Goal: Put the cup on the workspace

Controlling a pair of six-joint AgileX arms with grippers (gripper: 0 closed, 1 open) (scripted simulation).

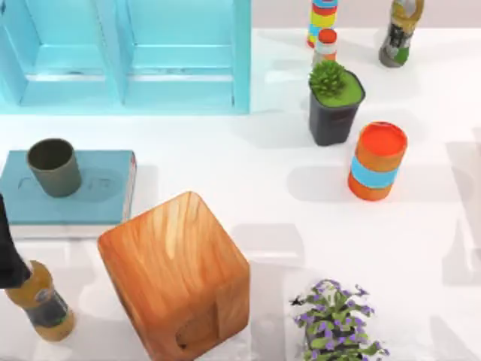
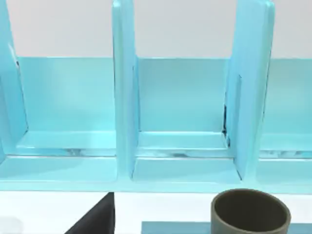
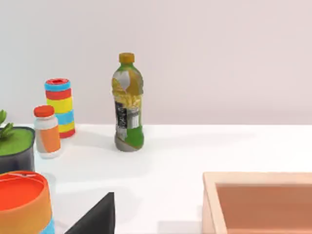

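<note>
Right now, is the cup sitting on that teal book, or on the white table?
Touching the book. In the top view the cup stands upright on the teal book, its base within the book's top face, away from the white table.

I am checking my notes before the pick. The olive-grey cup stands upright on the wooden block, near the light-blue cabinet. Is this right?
Not quite. The cup stands upright on the teal slab, not on the wooden block, as the top view shows. The rest holds: the light-blue cabinet is just behind it.
</note>
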